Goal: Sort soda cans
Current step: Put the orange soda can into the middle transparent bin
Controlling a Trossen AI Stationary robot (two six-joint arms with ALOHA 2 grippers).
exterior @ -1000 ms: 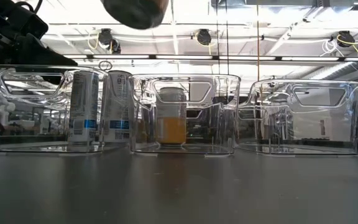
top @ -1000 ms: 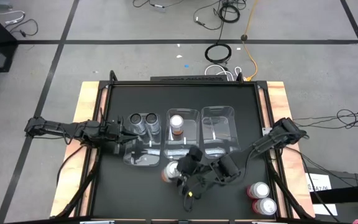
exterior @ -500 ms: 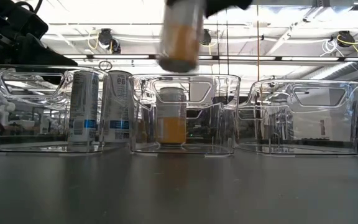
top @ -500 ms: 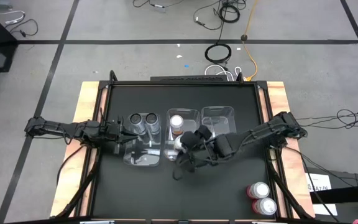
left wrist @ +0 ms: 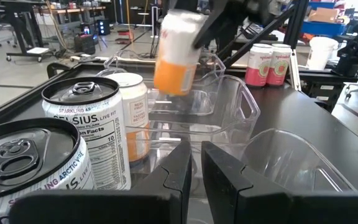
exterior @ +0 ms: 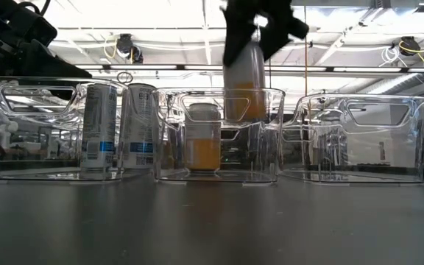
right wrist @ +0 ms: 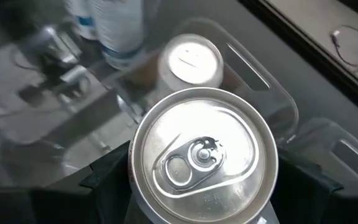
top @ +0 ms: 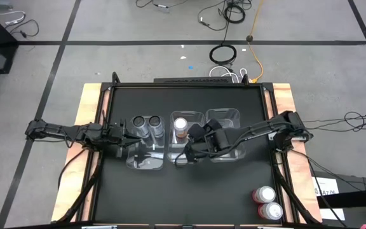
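An orange soda can (exterior: 244, 81) hangs over the middle bin (exterior: 271, 103), gripped at its sides by my right gripper (right wrist: 197, 186) — lined up to join its twin (exterior: 202, 140) inside. My left gripper (left wrist: 194, 180), jaws closed on nothing, waits at the worktop's left edge by the grey cans' bin (top: 146, 162) — the red pair (top: 267, 203) sits at the near right corner.

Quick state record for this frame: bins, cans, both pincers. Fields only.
left bin: two grey cans
middle bin: one orange can standing
right bin: no cans
held can: orange, upright, above the middle bin, partly below its rim
right pincer: shut on held can
left pincer: shut, holds nothing, at the left bin
pink cans: two, on table, near right corner
unsorted: pink pair
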